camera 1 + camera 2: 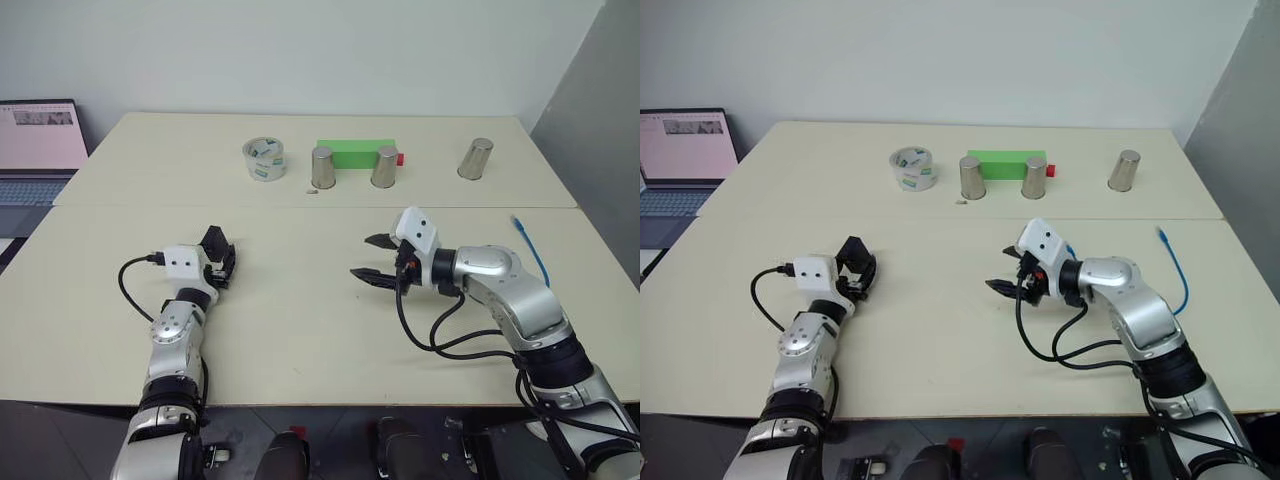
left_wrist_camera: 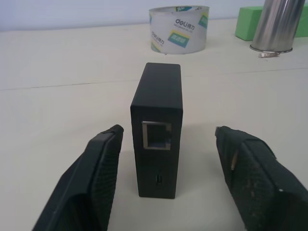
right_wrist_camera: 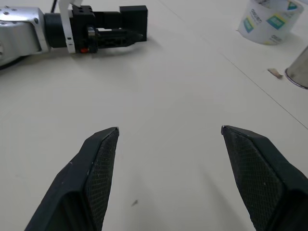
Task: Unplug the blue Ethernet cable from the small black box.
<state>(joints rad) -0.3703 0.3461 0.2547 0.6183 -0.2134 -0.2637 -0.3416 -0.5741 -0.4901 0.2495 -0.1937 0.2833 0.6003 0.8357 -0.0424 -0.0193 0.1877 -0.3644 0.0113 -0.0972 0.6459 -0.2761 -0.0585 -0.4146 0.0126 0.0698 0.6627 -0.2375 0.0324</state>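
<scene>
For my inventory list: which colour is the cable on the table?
Bright blue; the cable shows best in the left eye view.

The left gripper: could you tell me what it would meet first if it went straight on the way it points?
The small black box, standing upright on the table between the left gripper's open fingers; its empty port faces the wrist camera.

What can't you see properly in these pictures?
- The far end of the blue Ethernet cable runs behind the right arm in the left eye view.
- The back of the small black box is turned away in the left wrist view.
- The laptop is cut off by the picture's edge.
</scene>
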